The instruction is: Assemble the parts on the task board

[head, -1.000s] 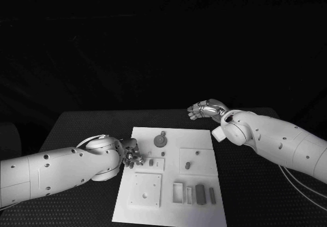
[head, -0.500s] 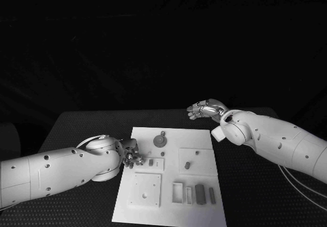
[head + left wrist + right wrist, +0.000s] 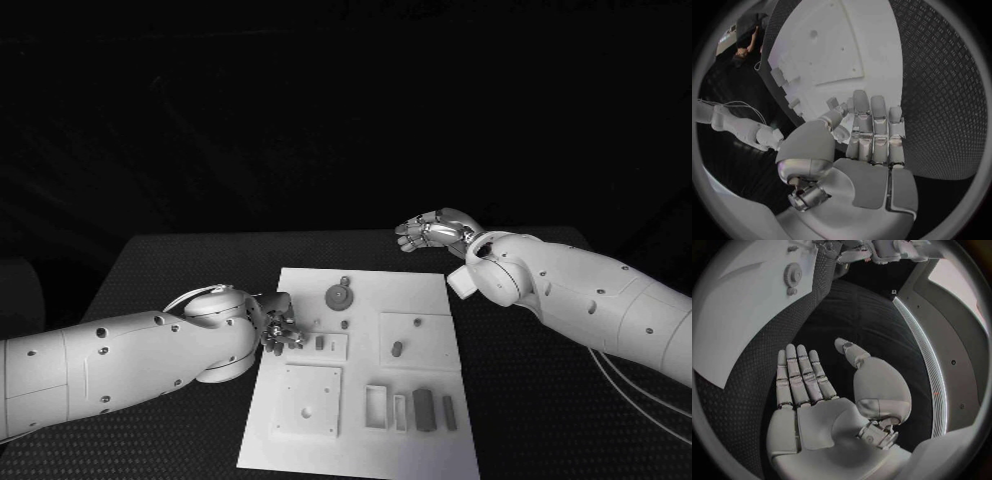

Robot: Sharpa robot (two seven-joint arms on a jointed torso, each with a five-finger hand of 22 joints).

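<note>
The white task board (image 3: 411,290) lies in the middle of the black table (image 3: 173,260), and no writing or label can be read on it. On its far part sits a round toothed wheel (image 3: 339,296) with a small peg (image 3: 345,280) just beyond it. Near the board's near edge, two open rectangular frames (image 3: 376,407) stand side by side with nothing in them, and a dark block (image 3: 424,410) and a thinner bar (image 3: 449,413) lie just to their right. A square plate (image 3: 309,400) sits on the near left. The left hand (image 3: 274,325) rests at the board's left edge beside a small raised plate (image 3: 329,346) that carries a short dark piece (image 3: 319,342); its fingers (image 3: 873,125) are bent in toward the thumb, and whether the thumb pinches anything cannot be told. The right hand (image 3: 437,232) hovers beyond the board's far right corner, open and holding nothing.
</note>
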